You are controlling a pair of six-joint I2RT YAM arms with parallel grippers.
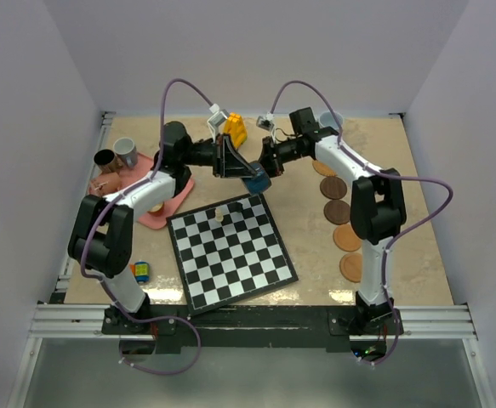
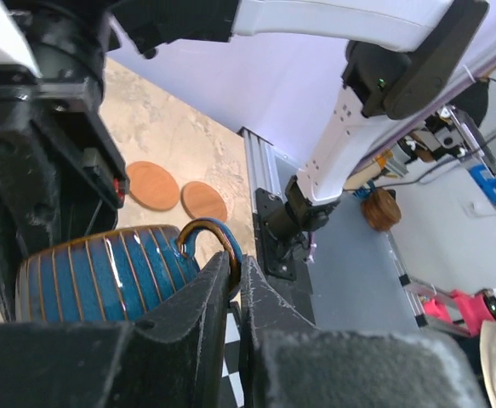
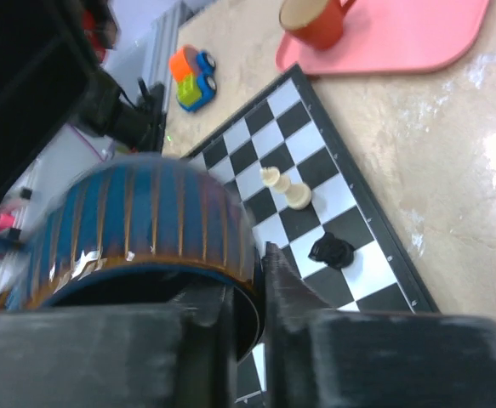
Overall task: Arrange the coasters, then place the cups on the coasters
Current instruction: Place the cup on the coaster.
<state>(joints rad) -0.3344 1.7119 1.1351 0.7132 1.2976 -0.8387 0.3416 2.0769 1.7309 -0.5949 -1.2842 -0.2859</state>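
Observation:
A dark teal cup (image 1: pixel 256 181) with thin copper stripes hangs above the far corner of the chessboard, held from both sides. My left gripper (image 2: pixel 237 280) is shut on its handle (image 2: pixel 220 240). My right gripper (image 3: pixel 260 285) is shut on its rim, one finger inside the cup (image 3: pixel 137 225) and one outside. Several round wooden coasters (image 1: pixel 339 212) lie in a curved line on the right of the table, dark brown in the middle and light tan (image 1: pixel 352 268) at both ends. Two of them (image 2: pixel 152 184) show in the left wrist view.
A pink tray (image 1: pixel 158 214) at the left holds a grey cup (image 1: pixel 127 151), a black cup (image 1: pixel 105 159) and a red-orange cup (image 3: pixel 311 19). The chessboard (image 1: pixel 230 251) carries a white piece (image 3: pixel 286 189) and a black piece (image 3: pixel 331 250). A yellow toy (image 1: pixel 235 130) stands behind and a toy car (image 1: pixel 141 271) lies front left.

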